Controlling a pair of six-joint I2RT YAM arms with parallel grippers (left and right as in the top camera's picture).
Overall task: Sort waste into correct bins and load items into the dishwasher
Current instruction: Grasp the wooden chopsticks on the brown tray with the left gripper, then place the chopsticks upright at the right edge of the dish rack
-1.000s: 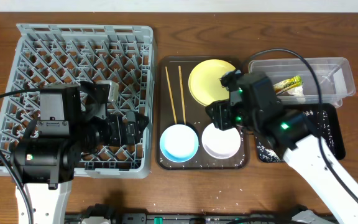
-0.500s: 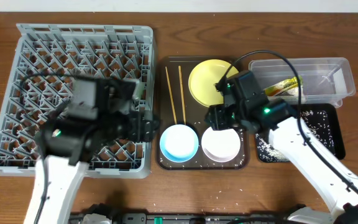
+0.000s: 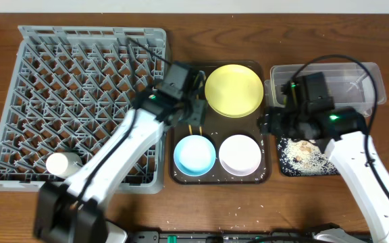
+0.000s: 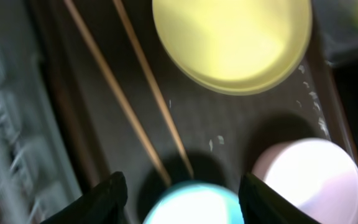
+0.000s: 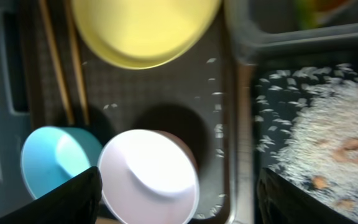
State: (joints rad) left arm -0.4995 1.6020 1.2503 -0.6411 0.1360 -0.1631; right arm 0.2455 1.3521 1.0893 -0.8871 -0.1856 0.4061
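Note:
My left gripper [image 4: 182, 202] is open over the brown serving tray, just beyond the light blue bowl [image 4: 194, 208]. The two chopsticks [image 4: 135, 93] lie below it, beside the yellow plate [image 4: 232, 37]. My right gripper [image 5: 194, 199] is open and empty above the tray's right rim, near the white bowl. Rice crumbs [image 5: 322, 143] lie piled on the black tray [image 3: 356, 145]. The green-and-orange wrapper [image 5: 319, 6] lies in the clear tub [image 3: 356, 77]. Another white bowl [image 3: 63, 163] sits in the grey dish rack [image 3: 80, 67].
The brown serving tray [image 3: 218, 177] sits between the rack and the two bins. Loose rice grains are scattered on its right side [image 5: 219, 130]. Both arms reach over it, the left arm crossing the rack's right edge. Cables loop above the right arm.
My left arm swung right from over the rack to over the serving tray, leaving a white bowl in the rack. My right arm moved right, off the plate, toward the black tray.

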